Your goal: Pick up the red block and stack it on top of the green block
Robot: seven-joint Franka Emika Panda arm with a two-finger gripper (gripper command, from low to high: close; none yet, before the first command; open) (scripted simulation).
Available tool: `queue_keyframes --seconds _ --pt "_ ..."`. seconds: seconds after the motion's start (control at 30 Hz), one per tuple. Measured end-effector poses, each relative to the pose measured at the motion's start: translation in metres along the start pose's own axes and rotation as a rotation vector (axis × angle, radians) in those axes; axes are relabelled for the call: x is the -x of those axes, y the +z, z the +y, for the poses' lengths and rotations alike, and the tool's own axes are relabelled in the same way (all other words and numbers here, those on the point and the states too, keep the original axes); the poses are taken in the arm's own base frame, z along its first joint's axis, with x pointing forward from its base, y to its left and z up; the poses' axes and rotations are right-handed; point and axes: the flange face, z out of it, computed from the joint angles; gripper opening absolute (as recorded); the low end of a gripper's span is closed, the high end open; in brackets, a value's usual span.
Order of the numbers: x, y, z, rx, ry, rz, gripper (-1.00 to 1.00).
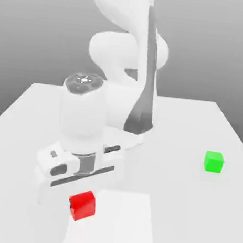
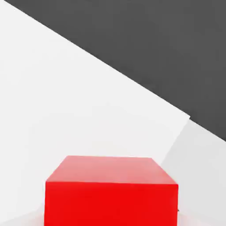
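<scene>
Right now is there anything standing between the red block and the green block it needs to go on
Nothing visible stands between the red block and the green block; just bare tabletop in the exterior view.

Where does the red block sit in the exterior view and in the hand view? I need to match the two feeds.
Exterior view: red block, below centre toward the exterior view's left, at the gripper.
Hand view: the same block, large in the picture.
Shared landmark: the pale sheet, also seen in the hand view.
</scene>
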Motion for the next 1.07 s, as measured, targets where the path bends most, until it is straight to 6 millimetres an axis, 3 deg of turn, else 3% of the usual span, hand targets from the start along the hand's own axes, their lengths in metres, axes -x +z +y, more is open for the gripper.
queue_keyframes --seconds 0.1,0.2,0.3,0.4,0.57,0.73,0.8,0.97,1.0,1.07 --pt "0.021 -0.007 -0.084 -0.016 -0.285 -0.006 -1.0" --pt "0.057 -0.012 -0.155 -0.029 -0.565 -0.011 -1.0" --pt "0.103 -0.017 -0.215 -0.036 -0.843 -0.015 -1.0" --pt "0.153 -0.022 -0.257 -0.037 -1.101 -0.017 -1.0" --pt "0.242 -0.029 -0.304 -0.026 -1.523 -0.016 -1.0" --pt "0.335 -0.03 -0.325 0.004 -1.939 -0.011 -1.0" --pt "0.346 -0.017 -0.327 0.01 -1.988 -0.009 -1.0" --pt "0.348 0.026 -0.326 0.012 -2.001 -0.009 -1.0" --pt "0.348 0.031 -0.325 0.011 -2.001 -0.009 1.0" --pt "0.348 0.031 -0.325 0.011 -2.001 -0.009 1.0"
